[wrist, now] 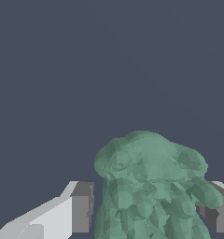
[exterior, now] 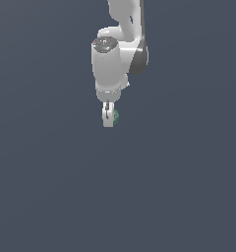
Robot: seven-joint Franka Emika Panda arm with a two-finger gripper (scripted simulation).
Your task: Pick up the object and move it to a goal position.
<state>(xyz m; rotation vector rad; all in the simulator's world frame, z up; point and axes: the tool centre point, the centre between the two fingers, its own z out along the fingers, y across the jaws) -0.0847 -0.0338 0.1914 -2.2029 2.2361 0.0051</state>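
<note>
Small bumpy mottled green lump (wrist: 151, 186) sits between grey finger pads (wrist: 81, 207) of white gripper (exterior: 108, 118). In wrist view we see pads on both sides, one touching, other w/ slight gap. In ext. view lump peeks out on gripper's right side. We read gripper as wide open, not yet holding lump. White arm (exterior: 112, 54) hangs overhead, plain dark grey-blue background (exterior: 189, 187).

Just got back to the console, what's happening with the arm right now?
The white Panda arm reaches down over a plain dark surface, and the small green lump sits at its end effector. In the wrist view the lump lies between the two fingers, with a gap showing on one side, so a firm grasp cannot be confirmed. No goal marker is visible.
</note>
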